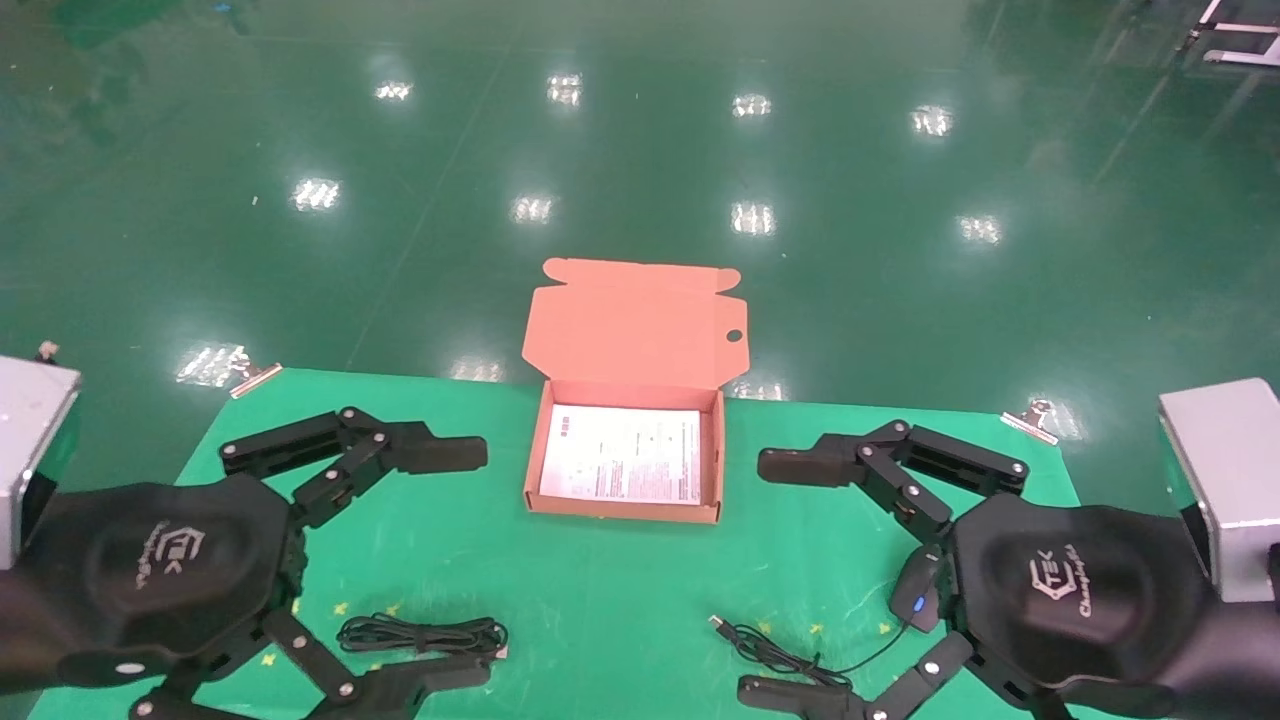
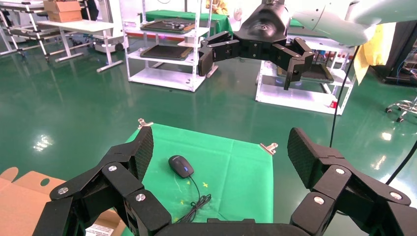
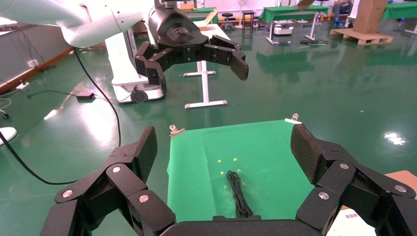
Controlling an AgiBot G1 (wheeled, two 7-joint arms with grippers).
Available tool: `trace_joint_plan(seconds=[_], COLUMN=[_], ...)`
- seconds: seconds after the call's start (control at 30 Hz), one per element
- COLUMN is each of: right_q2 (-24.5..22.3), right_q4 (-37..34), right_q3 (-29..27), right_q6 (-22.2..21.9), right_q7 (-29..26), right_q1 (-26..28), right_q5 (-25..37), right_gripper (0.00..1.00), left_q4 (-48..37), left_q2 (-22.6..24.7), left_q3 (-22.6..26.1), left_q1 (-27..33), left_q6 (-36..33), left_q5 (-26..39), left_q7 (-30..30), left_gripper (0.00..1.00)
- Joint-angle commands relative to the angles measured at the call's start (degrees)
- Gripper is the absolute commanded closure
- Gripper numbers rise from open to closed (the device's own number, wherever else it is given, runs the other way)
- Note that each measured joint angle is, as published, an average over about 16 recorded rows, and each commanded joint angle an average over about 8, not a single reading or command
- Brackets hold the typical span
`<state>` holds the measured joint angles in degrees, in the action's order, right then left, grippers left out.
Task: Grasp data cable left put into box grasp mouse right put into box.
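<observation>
The box [image 1: 621, 511] lies open at the middle of the green table, lid [image 1: 635, 322] tilted back, a white leaflet [image 1: 622, 454] inside. The data cable [image 1: 422, 634], a narrow black bundle, rests near the front edge, far below my open left gripper [image 1: 450, 565]. The mouse [image 1: 918, 590] sits at the front right, partly under my open right gripper [image 1: 780, 578], its cord [image 1: 770, 650] trailing left. Across the table, the left wrist view shows the mouse [image 2: 181, 165]. The right wrist view shows the data cable [image 3: 238, 194]. Both grippers hover above the cloth and hold nothing.
Metal clips [image 1: 255, 378] [image 1: 1030, 418] pin the green cloth at the table's far corners. Beyond the far edge lies glossy green floor. Bare cloth lies between the box and each gripper.
</observation>
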<state>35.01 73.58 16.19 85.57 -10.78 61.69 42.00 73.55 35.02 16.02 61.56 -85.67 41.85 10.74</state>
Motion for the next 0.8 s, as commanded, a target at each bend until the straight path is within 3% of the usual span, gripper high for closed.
trace_joint_plan(seconds=[0.03,0.8], right_q2=[0.0,-0.4], right_q4=[0.0,0.1], right_q3=[0.0,0.1], right_q6=[0.0,0.1], right_q7=[0.0,0.1], right_q1=[0.0,0.2], right_q5=[0.0,0.6], right_gripper=[0.00,0.00], left_q4=[0.0,0.8], left_q2=[0.0,0.2], left_q3=[0.0,1.4], left_q1=[0.0,1.2], left_q6=[0.0,-0.7], left_q5=[0.0,2.4], left_q7=[0.0,0.6], left_gripper=[0.00,0.00])
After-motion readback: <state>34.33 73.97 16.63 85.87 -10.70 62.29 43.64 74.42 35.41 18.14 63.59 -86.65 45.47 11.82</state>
